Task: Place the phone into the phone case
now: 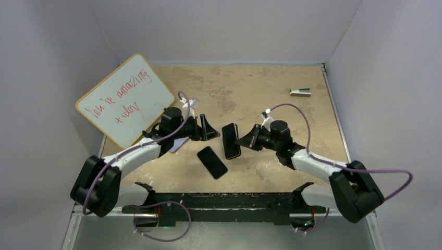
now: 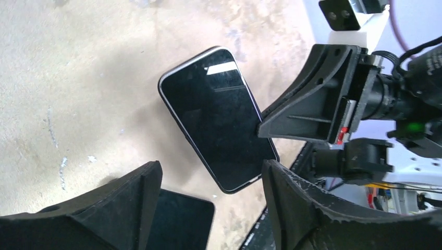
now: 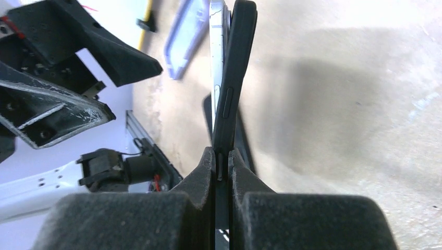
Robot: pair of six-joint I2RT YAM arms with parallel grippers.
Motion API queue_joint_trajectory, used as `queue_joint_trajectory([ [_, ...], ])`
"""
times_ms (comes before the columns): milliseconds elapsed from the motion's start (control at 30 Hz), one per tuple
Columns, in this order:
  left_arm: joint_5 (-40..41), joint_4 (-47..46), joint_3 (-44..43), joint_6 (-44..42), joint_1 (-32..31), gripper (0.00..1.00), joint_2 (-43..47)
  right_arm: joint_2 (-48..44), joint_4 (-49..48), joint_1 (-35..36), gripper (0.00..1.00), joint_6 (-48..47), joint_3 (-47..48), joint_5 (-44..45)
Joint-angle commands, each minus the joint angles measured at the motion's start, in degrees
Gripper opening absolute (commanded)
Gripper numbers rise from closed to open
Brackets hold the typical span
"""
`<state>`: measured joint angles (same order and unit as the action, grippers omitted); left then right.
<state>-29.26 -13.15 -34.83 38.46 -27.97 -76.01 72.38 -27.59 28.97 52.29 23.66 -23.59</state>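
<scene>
Pinching tight with the right gripper, fingers squeezing one long edge of the glossy black rounded-corner phone and holding it tilted up, well above the counter, around the middle. Long axis running roughly near edge to far edge, dark face pointing toward the left arm. Hanging wide open right beside it: the left gripper, gripping nothing. Lying flat further out toward the left edge, partly tucked under that left arm: the thin pale lavender plastic phone case. Probably needing a handover around the middle, the left arm being way nearer the case. Also lying flat toward the near edge, just beside the held one: a second plain black phone-shaped slab.
</scene>
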Motion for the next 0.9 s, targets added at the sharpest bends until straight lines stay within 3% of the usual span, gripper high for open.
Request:
queue_joint_trajectory([
  [0, -4.81, 3.16, 0.42, 2.6, 0.81, 0.76, 8.95, -9.68, -4.38, 0.1, 0.0, 2.38, 0.22, -0.84],
  [167, -7.49, -0.59, 3.99, 8.92, 0.86, 0.81, 17.24, -19.13, -8.38, 0.14, 0.0, 6.59, -1.31, -3.6],
  [433, -15.06, -27.32, 11.96, 25.13, 0.54, 0.81, 18.64, -26.94, -18.49, 0.59, 0.0, 13.29, -3.61, -8.5],
  [700, -14.87, -37.49, 12.04, 27.63, -2.52, 0.78, 15.05, -26.36, -22.47, 3.9, 0.0, 15.25, -3.88, -9.56],
  [867, -13.48, -40.84, 11.89, 28.79, -4.28, 0.69, 12.74, -25.64, -23.13, 6.06, 0.0, 14.32, -3.99, -9.18],
])
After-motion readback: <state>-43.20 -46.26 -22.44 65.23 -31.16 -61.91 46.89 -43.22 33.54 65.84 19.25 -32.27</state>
